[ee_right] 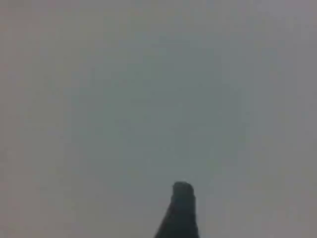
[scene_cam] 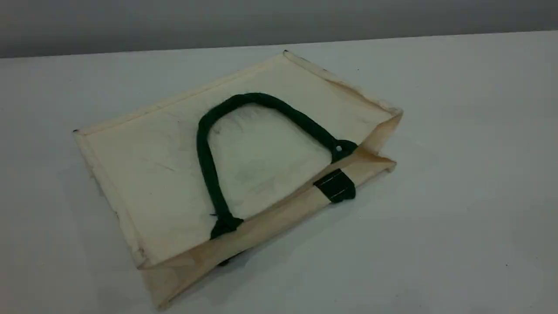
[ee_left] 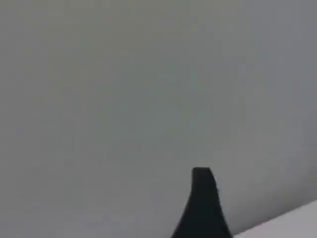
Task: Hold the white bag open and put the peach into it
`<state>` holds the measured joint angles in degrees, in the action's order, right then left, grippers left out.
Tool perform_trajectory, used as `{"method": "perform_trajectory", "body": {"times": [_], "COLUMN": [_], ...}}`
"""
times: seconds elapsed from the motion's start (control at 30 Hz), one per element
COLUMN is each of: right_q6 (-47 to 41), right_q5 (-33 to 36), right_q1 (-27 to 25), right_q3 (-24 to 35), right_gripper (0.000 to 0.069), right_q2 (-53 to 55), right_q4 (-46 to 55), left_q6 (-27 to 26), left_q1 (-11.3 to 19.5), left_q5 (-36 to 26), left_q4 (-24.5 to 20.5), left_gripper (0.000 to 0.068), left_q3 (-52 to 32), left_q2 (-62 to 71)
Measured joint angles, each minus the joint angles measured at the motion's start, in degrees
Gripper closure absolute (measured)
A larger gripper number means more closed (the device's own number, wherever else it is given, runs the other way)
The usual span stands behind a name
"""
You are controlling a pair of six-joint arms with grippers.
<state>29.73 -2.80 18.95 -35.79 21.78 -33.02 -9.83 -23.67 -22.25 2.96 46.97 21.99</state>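
Note:
The white bag (scene_cam: pixel 144 165) lies flat on the table in the scene view, its mouth edge turned toward the front right. One dark green rope handle (scene_cam: pixel 205 161) is folded back over its top face, and a green tab (scene_cam: pixel 335 185) sits on the mouth edge. The peach is out of view. Neither arm shows in the scene view. The left wrist view holds only a dark fingertip (ee_left: pixel 202 198) against blurred grey. The right wrist view likewise has a single dark fingertip (ee_right: pixel 181 208) before plain grey. Nothing is held by either one.
The pale table (scene_cam: pixel 457 196) surrounds the bag on all sides, and a grey wall (scene_cam: pixel 279 17) runs behind its far edge. A pale strip (ee_left: pixel 292 223) crosses the bottom right corner of the left wrist view.

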Motion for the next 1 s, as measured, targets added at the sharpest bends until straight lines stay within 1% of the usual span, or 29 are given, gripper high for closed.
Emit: {"method": "perform_trajectory", "body": {"times": [0.07,0.13,0.23,0.33,0.4,0.63,0.73,1.0], "right_q6": [0.00,0.00,0.00,0.00,0.00,0.00,0.00,0.00], "right_q5": [3.15,3.72,3.67,5.30,6.23,7.28,9.63,10.61], "right_q1": [0.00,0.00,0.00,0.00,0.00,0.00,0.00,0.00], "right_q3": [0.00,0.00,0.00,0.00,0.00,-0.05,-0.05,-0.05], "right_gripper": [0.0100,0.0100,0.0100,0.0100,0.0100,0.0100,0.0100,0.0100], "right_q2": [0.00,0.00,-0.07,-1.27,-2.79,-10.02,-11.54,-15.27], "right_q4": [0.11,0.11,0.05,0.01,0.01,-0.13,-0.13,-0.07], "left_q6": [-0.45,-0.45,-0.45,-0.45,-0.45,-0.45,-0.40,-0.40], "left_q1": [-1.12,-1.65,-1.64,-1.64,-1.64,-1.64,-1.64,-2.11], "left_q5": [0.77,-0.03,-0.17,-0.34,-1.57,-2.29,-3.49,-4.09], "left_q4": [-0.50,-1.81,-3.51,-5.32,-6.03,-6.03,-6.03,-6.03], "left_gripper": [0.0173,0.0173,0.0173,0.0173,0.0173,0.0173,0.0173,0.0173], "left_q3": [0.00,0.00,0.00,0.00,0.00,0.00,0.00,0.00], "left_q2": [0.34,0.34,-0.05,-0.61,-1.00,-3.02,-4.10,-8.12]}}
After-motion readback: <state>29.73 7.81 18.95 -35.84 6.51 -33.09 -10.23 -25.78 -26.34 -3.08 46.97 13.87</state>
